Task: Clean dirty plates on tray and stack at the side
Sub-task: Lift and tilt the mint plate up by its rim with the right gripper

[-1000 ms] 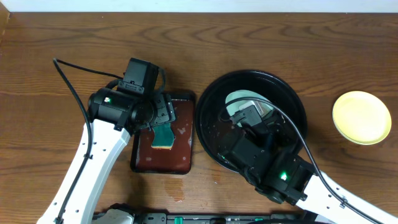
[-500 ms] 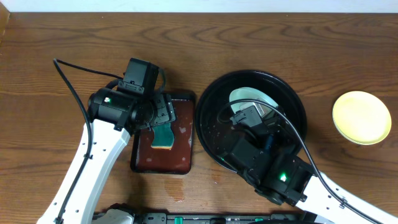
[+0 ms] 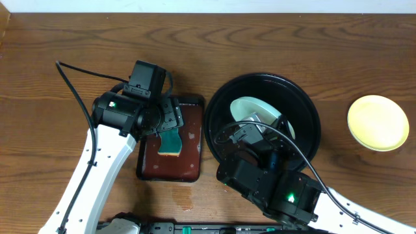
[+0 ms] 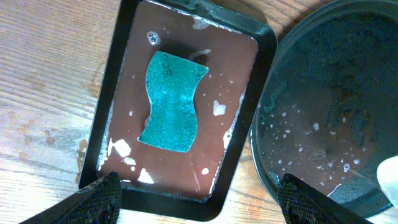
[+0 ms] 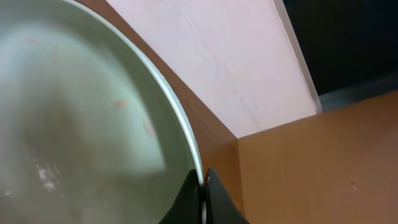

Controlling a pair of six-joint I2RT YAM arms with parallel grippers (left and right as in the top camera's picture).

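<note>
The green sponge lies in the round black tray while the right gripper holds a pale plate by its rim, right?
No. The left wrist view shows the green sponge in the rectangular red-brown tray, not the round black tray. The right gripper does hold a pale plate's rim.

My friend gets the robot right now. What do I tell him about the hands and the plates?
The left hand is open and empty, above the green sponge lying in the wet rectangular red-brown tray.
The right hand is shut on the rim of a pale bluish-white round plate, tilted over the large round black tray.
Done: the yellow round plate sits on the wooden table right of the black tray, no smear visible from overhead.
Left: the pale plate shows faint pink spots, so probably wipe it more, then stack it by the yellow one. No third plate is in view.
</note>
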